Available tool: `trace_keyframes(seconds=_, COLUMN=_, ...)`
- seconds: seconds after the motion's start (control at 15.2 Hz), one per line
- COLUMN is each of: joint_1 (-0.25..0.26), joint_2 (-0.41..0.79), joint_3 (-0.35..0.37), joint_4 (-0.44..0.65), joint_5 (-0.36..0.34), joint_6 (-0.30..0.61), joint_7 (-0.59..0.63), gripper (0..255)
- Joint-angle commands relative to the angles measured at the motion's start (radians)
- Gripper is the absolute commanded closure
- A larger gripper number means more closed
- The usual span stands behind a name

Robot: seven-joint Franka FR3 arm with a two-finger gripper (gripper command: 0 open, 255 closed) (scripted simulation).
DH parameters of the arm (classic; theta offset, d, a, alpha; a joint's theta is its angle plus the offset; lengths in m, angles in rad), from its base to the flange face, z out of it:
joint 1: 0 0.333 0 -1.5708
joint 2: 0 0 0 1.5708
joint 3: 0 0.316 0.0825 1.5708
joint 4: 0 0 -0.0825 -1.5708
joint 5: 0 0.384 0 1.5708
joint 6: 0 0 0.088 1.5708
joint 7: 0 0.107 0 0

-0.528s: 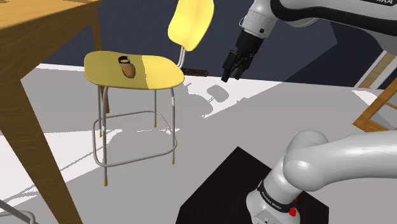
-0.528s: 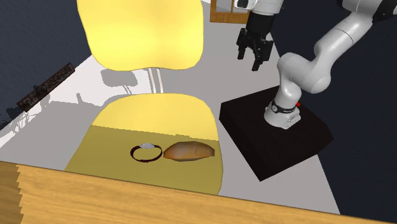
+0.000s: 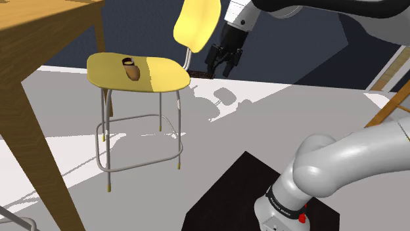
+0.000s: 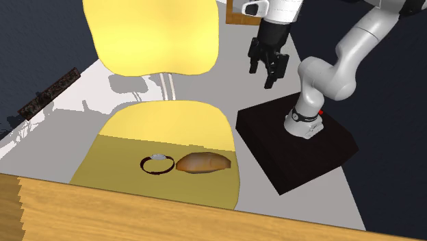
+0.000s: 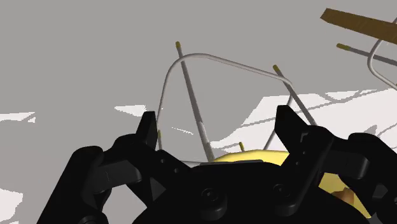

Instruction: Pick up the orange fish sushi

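1. Two fingers [image 5: 147,130] of the gripper [image 3: 218,71] were seen spread apart, with nothing held between them.
2. The orange fish sushi [image 4: 202,163] was found on the yellow chair seat [image 3: 164,75], well apart from the gripper and lower than it.

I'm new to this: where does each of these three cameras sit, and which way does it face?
Shoulder view: beside the black stand, looking across at the yellow chair and sushi; arm and gripper show.
Second exterior view: behind the wooden table's edge, facing the robot over the chair; arm and stand show.
Wrist view: on the gripper, looking past its open fingers at the chair's legs.
Shared: both outer views show chair, sushi, gripper.
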Motion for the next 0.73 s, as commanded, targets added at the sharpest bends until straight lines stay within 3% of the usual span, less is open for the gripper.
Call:
trace_keyframes(seconds=0.0, joint_1=0.003, joint_2=0.076, joint_3=0.029, joint_4=0.050, joint_5=0.006, joint_6=0.023, joint_7=0.040, gripper=0)
trace_keyframes(seconds=0.66, joint_1=0.020, joint_2=0.461, joint_3=0.152, joint_4=0.416, joint_5=-0.033, joint_6=0.022, joint_7=0.252, gripper=0)
